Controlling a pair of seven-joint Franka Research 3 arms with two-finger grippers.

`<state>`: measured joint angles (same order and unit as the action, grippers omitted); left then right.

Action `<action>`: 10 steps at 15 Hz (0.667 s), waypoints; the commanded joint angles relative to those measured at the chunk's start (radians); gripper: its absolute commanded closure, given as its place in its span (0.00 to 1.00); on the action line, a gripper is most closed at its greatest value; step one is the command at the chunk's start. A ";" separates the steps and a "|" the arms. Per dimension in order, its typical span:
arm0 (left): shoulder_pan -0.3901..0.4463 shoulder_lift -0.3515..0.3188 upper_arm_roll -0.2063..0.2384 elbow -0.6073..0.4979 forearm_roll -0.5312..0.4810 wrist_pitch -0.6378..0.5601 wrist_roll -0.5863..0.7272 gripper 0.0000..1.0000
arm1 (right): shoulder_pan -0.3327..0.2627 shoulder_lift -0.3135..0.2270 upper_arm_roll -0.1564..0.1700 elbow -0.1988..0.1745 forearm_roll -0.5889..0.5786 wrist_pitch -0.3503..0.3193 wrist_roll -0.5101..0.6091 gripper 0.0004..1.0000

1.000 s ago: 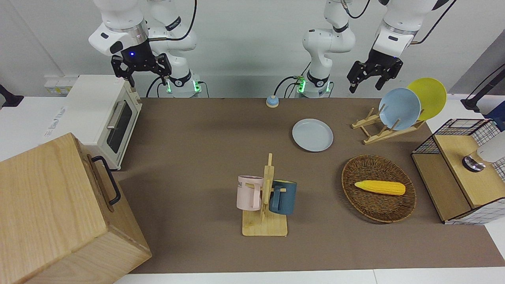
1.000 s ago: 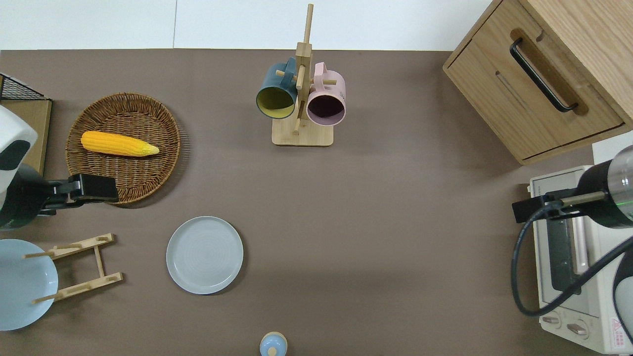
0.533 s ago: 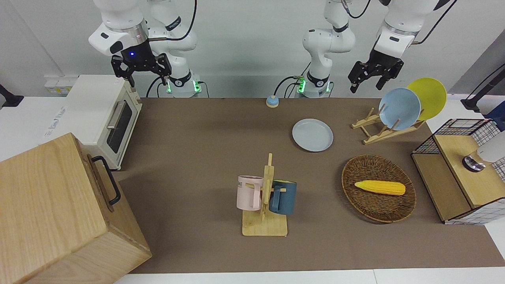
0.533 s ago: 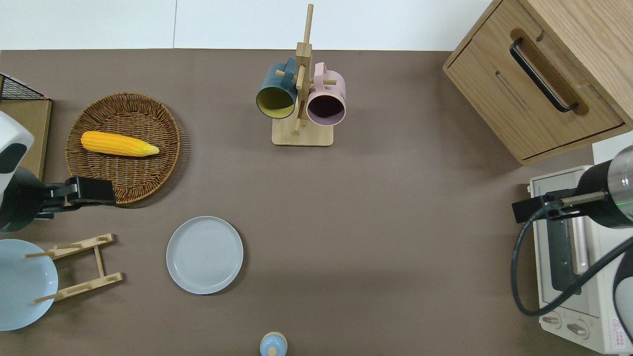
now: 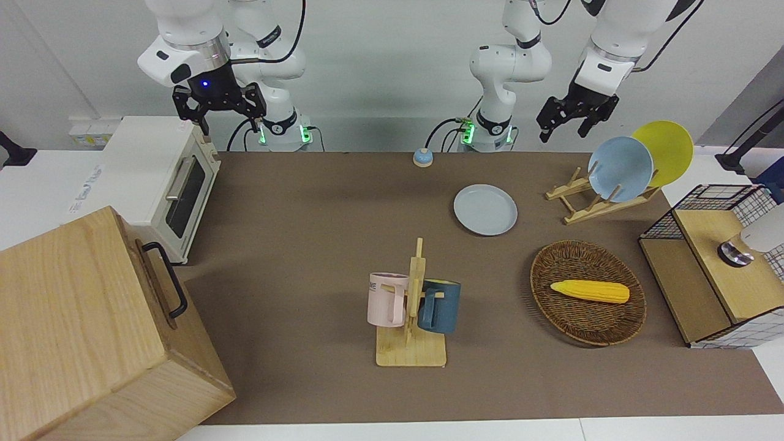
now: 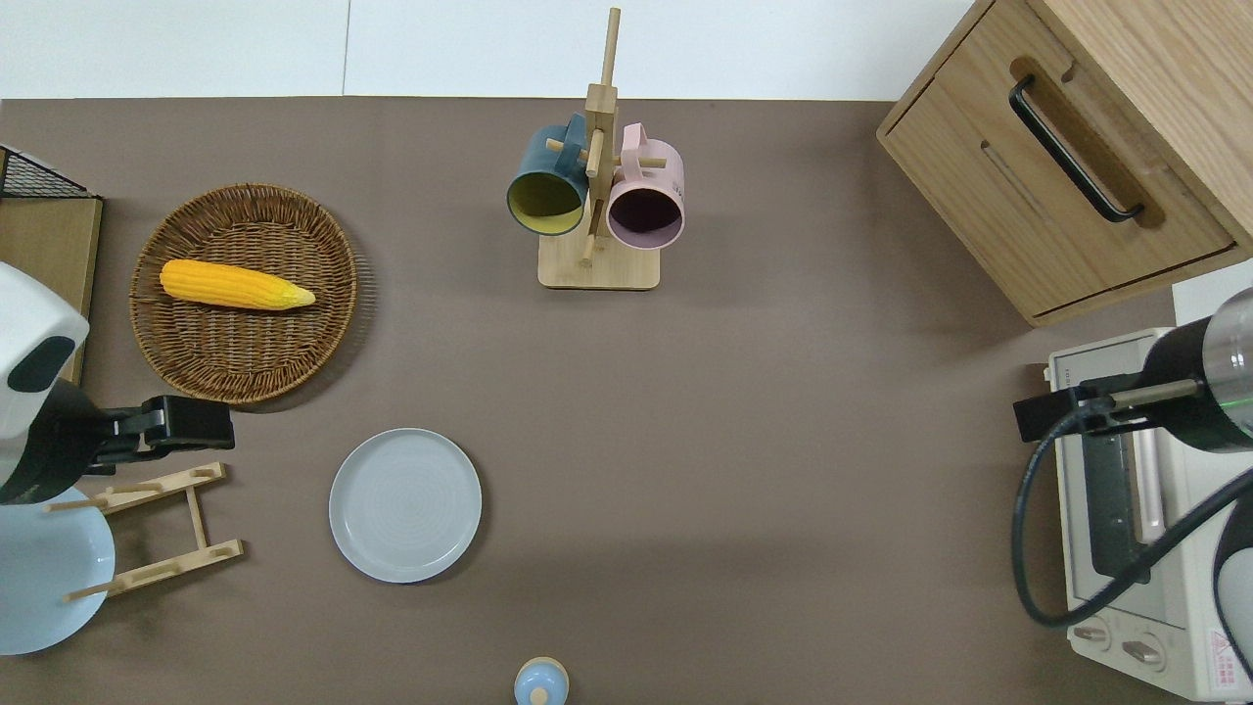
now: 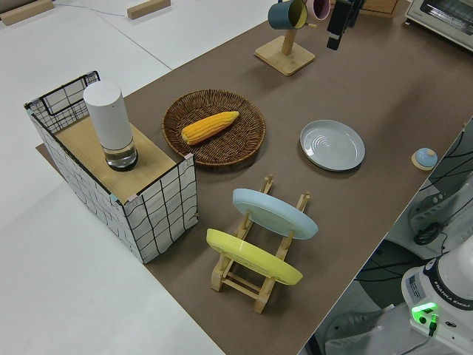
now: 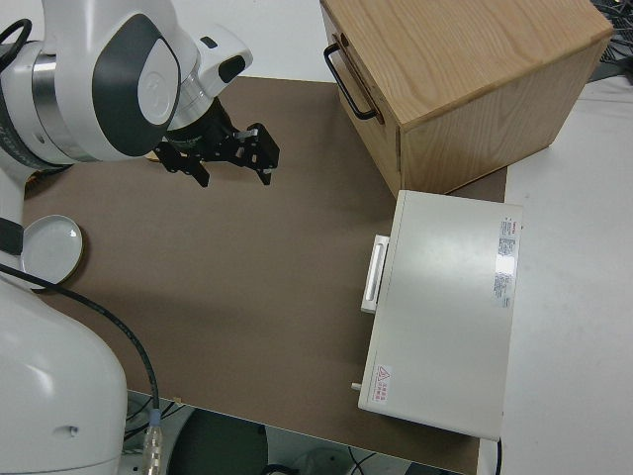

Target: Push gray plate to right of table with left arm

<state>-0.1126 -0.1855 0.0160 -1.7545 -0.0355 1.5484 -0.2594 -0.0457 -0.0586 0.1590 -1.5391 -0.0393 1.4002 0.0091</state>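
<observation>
Blue plate [image 6: 39, 578] cut off by overhead view's edge.

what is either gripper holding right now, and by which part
Nothing: the left gripper hangs open in the air, and the right arm is parked, its gripper open and empty.

Left gripper [image 5: 563, 127] raised in air, fingers spread, holding nothing; right arm parked

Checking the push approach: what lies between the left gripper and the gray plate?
Only bare table: in the overhead view nothing lies between the left gripper and the gray plate.
</observation>
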 commanded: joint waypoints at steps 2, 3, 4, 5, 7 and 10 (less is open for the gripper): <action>-0.005 -0.052 0.006 -0.075 0.003 0.021 0.055 0.00 | -0.008 -0.010 0.005 -0.004 -0.001 -0.012 -0.008 0.00; -0.005 -0.052 0.004 -0.077 0.003 0.025 0.057 0.00 | -0.008 -0.010 0.005 -0.004 -0.001 -0.012 -0.008 0.00; -0.005 -0.051 0.004 -0.079 0.003 0.028 0.057 0.00 | -0.008 -0.010 0.005 -0.004 -0.001 -0.012 -0.008 0.00; -0.005 -0.049 0.002 -0.092 0.003 0.036 0.061 0.00 | -0.008 -0.010 0.005 -0.004 -0.001 -0.012 -0.008 0.00; -0.001 -0.036 0.004 -0.134 0.013 0.056 0.089 0.00 | -0.008 -0.010 0.005 -0.004 -0.001 -0.012 -0.008 0.00; 0.016 -0.028 0.019 -0.215 0.013 0.151 0.126 0.00 | -0.008 -0.010 0.005 -0.004 0.001 -0.012 -0.008 0.00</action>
<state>-0.1106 -0.2009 0.0202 -1.8640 -0.0355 1.6017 -0.1790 -0.0457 -0.0586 0.1590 -1.5391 -0.0393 1.4002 0.0091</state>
